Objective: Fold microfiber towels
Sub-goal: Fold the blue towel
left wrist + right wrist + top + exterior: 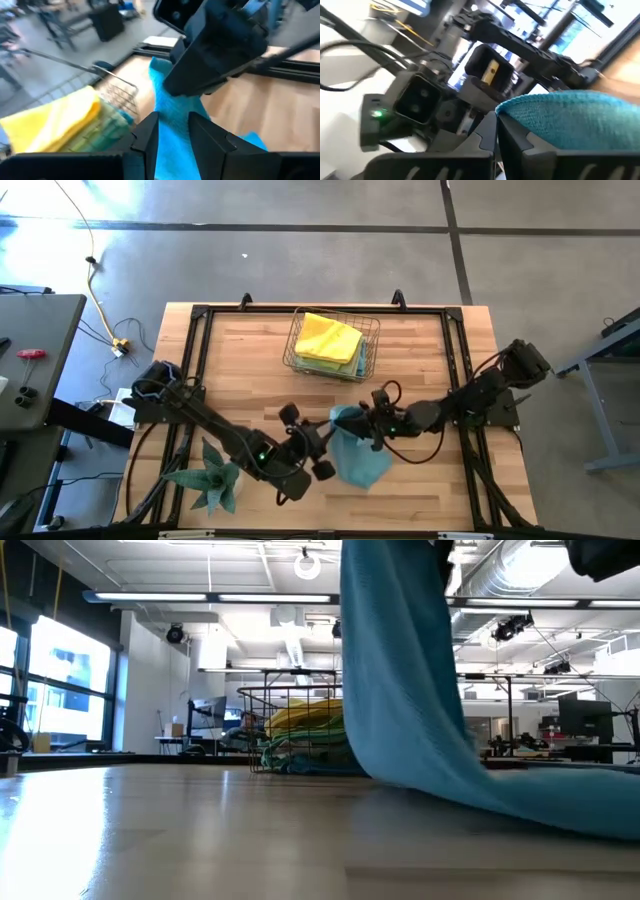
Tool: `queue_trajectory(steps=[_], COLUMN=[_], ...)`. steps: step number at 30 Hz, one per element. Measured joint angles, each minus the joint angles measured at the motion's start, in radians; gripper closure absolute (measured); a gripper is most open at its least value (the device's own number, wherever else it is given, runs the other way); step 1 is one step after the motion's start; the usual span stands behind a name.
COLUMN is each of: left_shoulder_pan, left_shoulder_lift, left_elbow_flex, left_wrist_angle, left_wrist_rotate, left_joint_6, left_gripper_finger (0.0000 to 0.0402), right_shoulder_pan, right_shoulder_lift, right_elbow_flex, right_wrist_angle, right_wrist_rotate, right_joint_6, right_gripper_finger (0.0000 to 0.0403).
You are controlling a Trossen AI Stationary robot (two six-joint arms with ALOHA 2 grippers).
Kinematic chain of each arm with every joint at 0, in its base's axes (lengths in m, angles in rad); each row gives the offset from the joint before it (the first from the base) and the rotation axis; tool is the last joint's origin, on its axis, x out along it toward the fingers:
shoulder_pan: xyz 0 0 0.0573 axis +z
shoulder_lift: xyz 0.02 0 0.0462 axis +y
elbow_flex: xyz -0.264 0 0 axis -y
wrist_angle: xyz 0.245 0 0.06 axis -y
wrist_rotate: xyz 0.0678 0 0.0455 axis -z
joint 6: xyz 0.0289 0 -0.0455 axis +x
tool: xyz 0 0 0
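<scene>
A blue microfiber towel [358, 458] hangs between my two grippers near the table's middle front. In the low view the towel [400, 670] drops from above and trails onto the wood. My right gripper [368, 425] is shut on the towel's top. My left gripper [326, 446] is at the towel's left side, part open around it. At the far middle a copper wire basket [300, 355] holds more folded towels, a yellow towel [328, 337] on top. My left gripper is part open with the hanging blue cloth [173, 134] between its two fingers, beside my right gripper. It comes roughly level from the table's left. One layer or several, I cannot tell. My right gripper pinches the towel's raised top edge [506, 111] between its shut fingers. The cloth drapes over one finger and hangs below. Its lower end [560, 805] lies on the table.
A spiky green plant [215, 475] stands at the near left beside my left arm. The wire basket [290, 730] stands behind the hanging towel. Bare wood [250, 370] lies left of the basket and along the right side.
</scene>
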Motion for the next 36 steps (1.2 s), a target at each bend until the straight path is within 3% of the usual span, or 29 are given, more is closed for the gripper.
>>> queue_trajectory(steps=[5,13,19,26,29,32,36], left_shoulder_pan=[0.020,0.025,0.013,0.053,0.085,0.122,0.146], left_shoulder_lift=[0.000,-0.007,-0.010,-0.011,-0.010,-0.010,-0.010], left_elbow_flex=[0.000,0.016,0.093,0.144,0.144,0.144,0.144], left_wrist_angle=[0.018,0.041,0.042,0.062,0.083,0.089,0.098], left_wrist_rotate=[-0.030,-0.100,-0.258,-0.231,-0.113,0.017,0.000], left_joint_6=[0.018,0.023,0.184,0.220,0.183,0.180,0.188], left_gripper_finger=[0.0305,0.0305,0.0305,0.0305,0.0305,0.0305,0.0305], right_shoulder_pan=[-0.047,-0.097,-0.075,-0.009,0.006,0.011,0.014], right_shoulder_lift=[-0.021,-0.155,-0.273,-0.304,-0.301,-0.300,-0.309], right_elbow_flex=[0.000,0.000,0.000,0.031,0.107,0.206,0.332], right_wrist_angle=[0.034,0.011,-0.110,-0.211,-0.341,-0.590,-0.945], right_wrist_rotate=[-0.052,-0.039,0.095,0.364,0.372,0.377,0.407], right_joint_6=[-0.080,-0.397,-0.574,-0.524,-0.558,-0.539,-0.461], right_gripper_finger=[0.0403,0.0403,0.0403,0.0403,0.0403,0.0403,0.0403])
